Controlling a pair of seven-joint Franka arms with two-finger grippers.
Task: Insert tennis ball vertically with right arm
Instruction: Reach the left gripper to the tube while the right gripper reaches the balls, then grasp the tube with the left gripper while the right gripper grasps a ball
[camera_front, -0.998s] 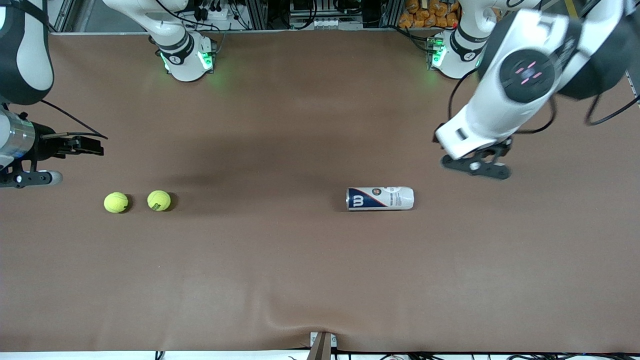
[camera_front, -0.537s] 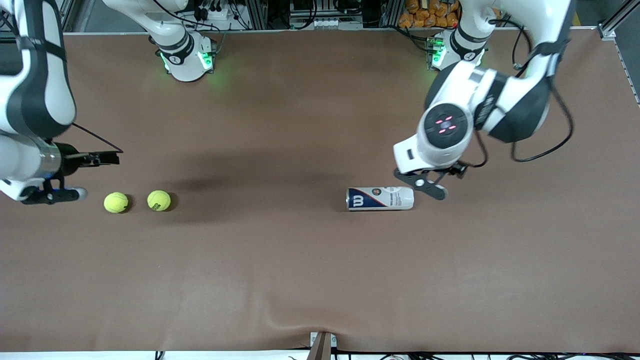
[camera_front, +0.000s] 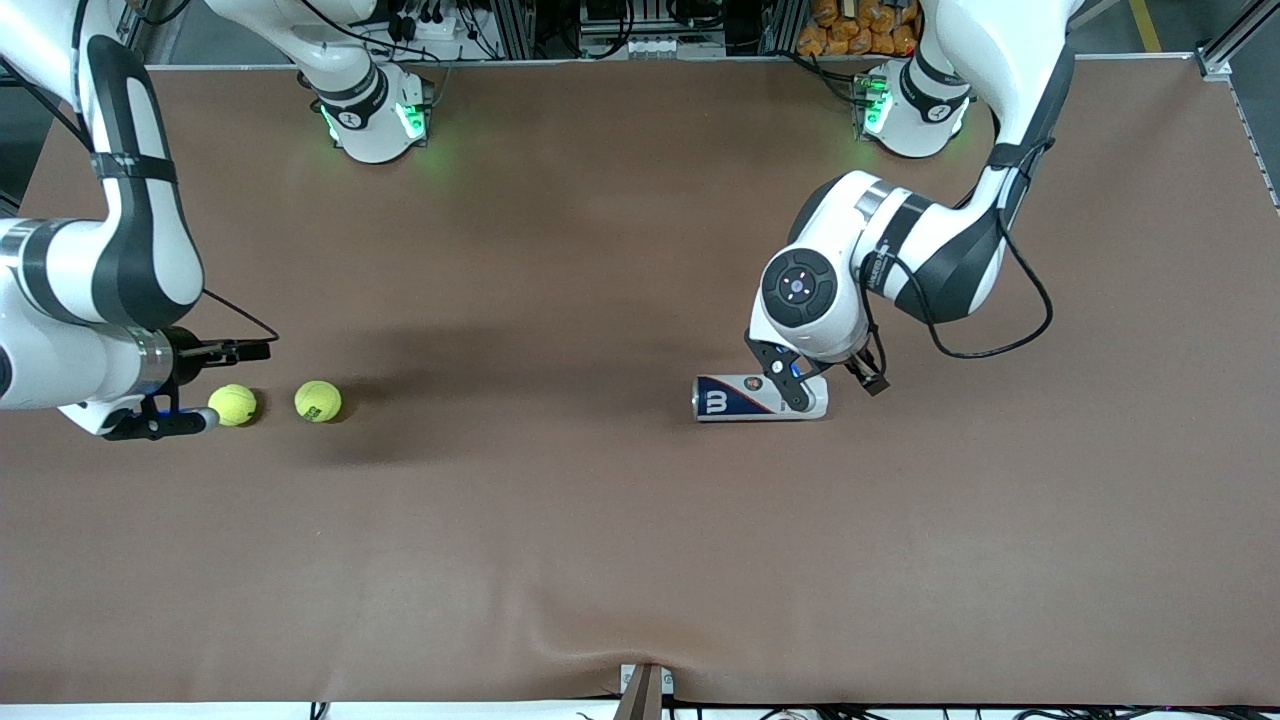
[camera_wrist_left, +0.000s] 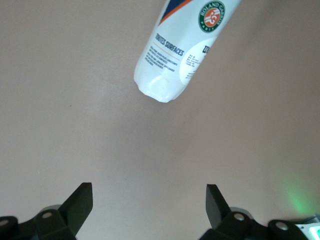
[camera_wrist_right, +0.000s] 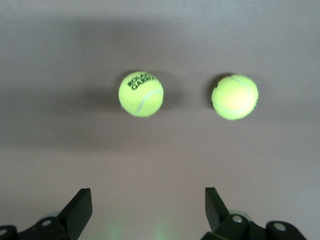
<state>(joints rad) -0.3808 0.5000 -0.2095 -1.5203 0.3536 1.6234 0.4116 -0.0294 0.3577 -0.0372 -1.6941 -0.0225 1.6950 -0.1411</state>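
Two yellow tennis balls lie on the brown table near the right arm's end: one right beside my right gripper, the other a little toward the table's middle. Both show in the right wrist view, ahead of the open, empty right gripper. A white and navy ball can lies on its side mid-table. My left gripper is still well above the can's white closed end. It is open and empty.
The two arm bases with green lights stand along the table edge farthest from the front camera. A small bracket sits at the table's nearest edge.
The left arm has swung in from its end of the table and lowered over the can's white end. The right arm has moved in to the nearest ball. Balls and can have not moved.
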